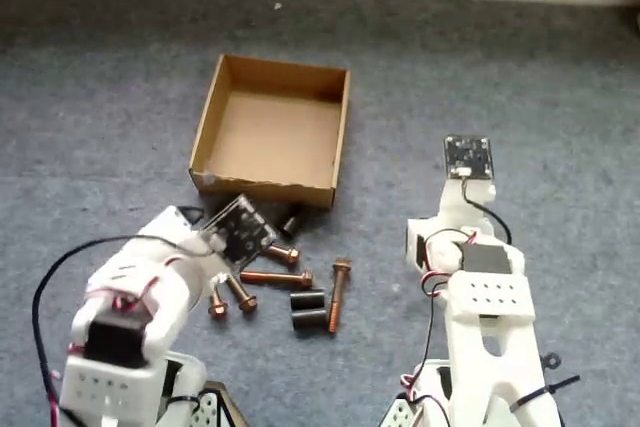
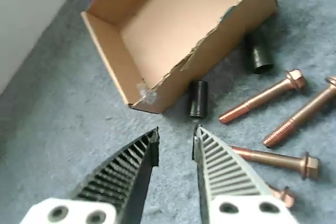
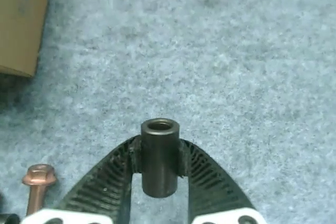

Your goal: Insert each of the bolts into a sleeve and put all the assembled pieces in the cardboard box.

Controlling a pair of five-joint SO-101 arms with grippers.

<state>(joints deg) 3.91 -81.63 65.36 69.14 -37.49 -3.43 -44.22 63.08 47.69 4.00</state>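
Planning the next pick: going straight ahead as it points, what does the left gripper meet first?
Likely the short black cylindrical sleeve beside the brown cardboard box, or the box corner itself; depth is unclear.

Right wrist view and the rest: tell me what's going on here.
The right tool grips a black sleeve over bare carpet. The left tool hangs open over the carpet by the cardboard box corner. Several copper bolts and other black sleeves lie loose beside the box, none visibly assembled yet.

White arms (image 1: 130,292), black cables (image 1: 37,319), black ribbed right claw (image 3: 159,147).
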